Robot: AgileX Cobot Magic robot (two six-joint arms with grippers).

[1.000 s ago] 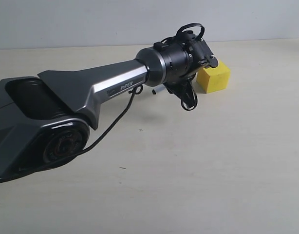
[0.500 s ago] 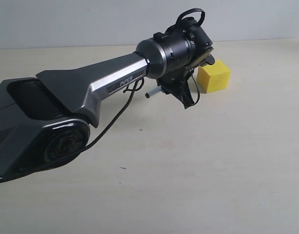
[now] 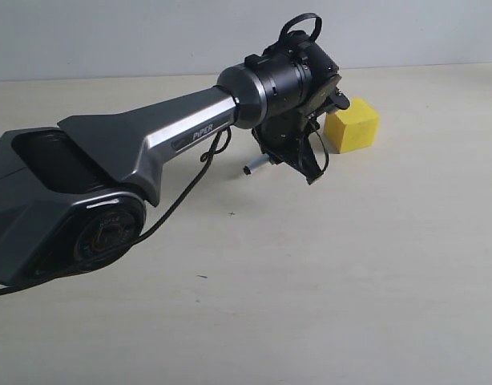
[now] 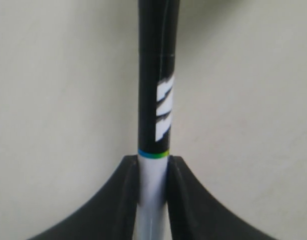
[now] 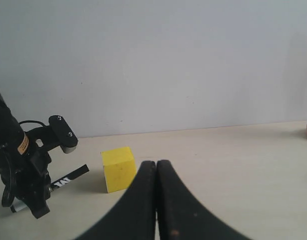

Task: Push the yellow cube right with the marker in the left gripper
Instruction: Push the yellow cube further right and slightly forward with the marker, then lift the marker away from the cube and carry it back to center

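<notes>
as left gripper (image 4: 153,165) half-hides marker (image 3: 255,166), end showing

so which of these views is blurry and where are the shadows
left wrist view: marker is close and soft; right wrist view: yellow cube crisp, near jaws blurred; exterior view: even light, faint shadow on the table under the arm

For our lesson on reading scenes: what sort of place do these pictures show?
Most likely a robotics lab test bench: a bare pale tabletop against a plain wall, a robot arm marked PiPER gripping a marker, and a yellow cube as a prop.
</notes>
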